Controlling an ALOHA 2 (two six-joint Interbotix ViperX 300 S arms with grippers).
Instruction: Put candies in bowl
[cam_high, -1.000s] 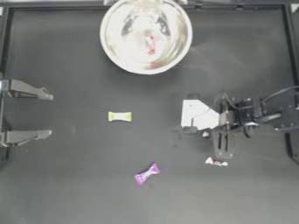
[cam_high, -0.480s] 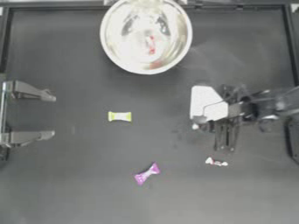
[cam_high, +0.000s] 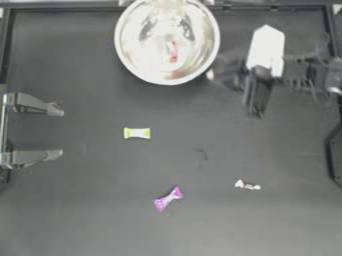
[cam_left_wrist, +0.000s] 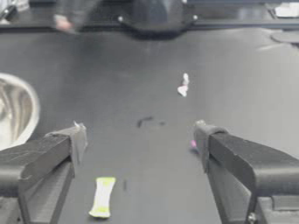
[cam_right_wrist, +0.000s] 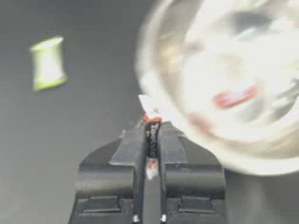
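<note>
- We have the right gripper (cam_right_wrist: 151, 127) up by the silver bowl (cam_high: 200, 60), just off its rim on the right-arm side; in the top view the arm is a blur beside the bowl.
- From the right wrist view we see its jaws pressed nearly together on a white candy with red specks (cam_right_wrist: 150, 114), whose twisted end pokes out past the tips, close to the bowl's rim.
- Inside the bowl we spot a red-pink candy (cam_high: 173, 52) lying against the shiny bottom.
- The second white candy with red specks (cam_high: 246, 185) sits on the dark table (cam_high: 80, 220), well apart from the right gripper, toward the near edge.
- We see the purple-magenta candy (cam_high: 167, 198) lying tilted on the table, near that white one and farther from the bowl.
- The yellow-green candy (cam_high: 137, 133) rests alone in the middle of the table, between the bowl and the purple one.
- The left gripper (cam_left_wrist: 139, 135) waits at the left side, jaws spread wide with nothing between them; from its wrist view the yellow-green candy lies just ahead, apart from both fingers.
</note>
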